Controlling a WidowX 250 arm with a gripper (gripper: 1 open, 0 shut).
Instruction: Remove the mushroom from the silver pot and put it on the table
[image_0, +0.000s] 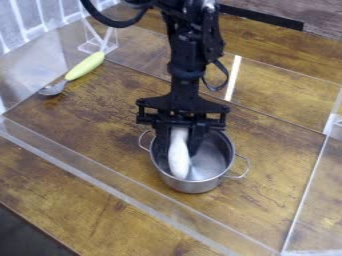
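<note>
The black robot gripper holds the white-stemmed toy mushroom, which hangs tilted, partly inside the round shiny steel pot on the dark brown wooden table.

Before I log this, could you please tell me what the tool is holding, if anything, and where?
Apparently the white-stemmed toy mushroom, by its upper end; the tool hides the grip itself.

One camera looks down at the table.
It sits up high and looks down at a slant, far enough back to see much of the wood top, with the silver pot right of the middle; there is just one view, so no part is shared.
</note>
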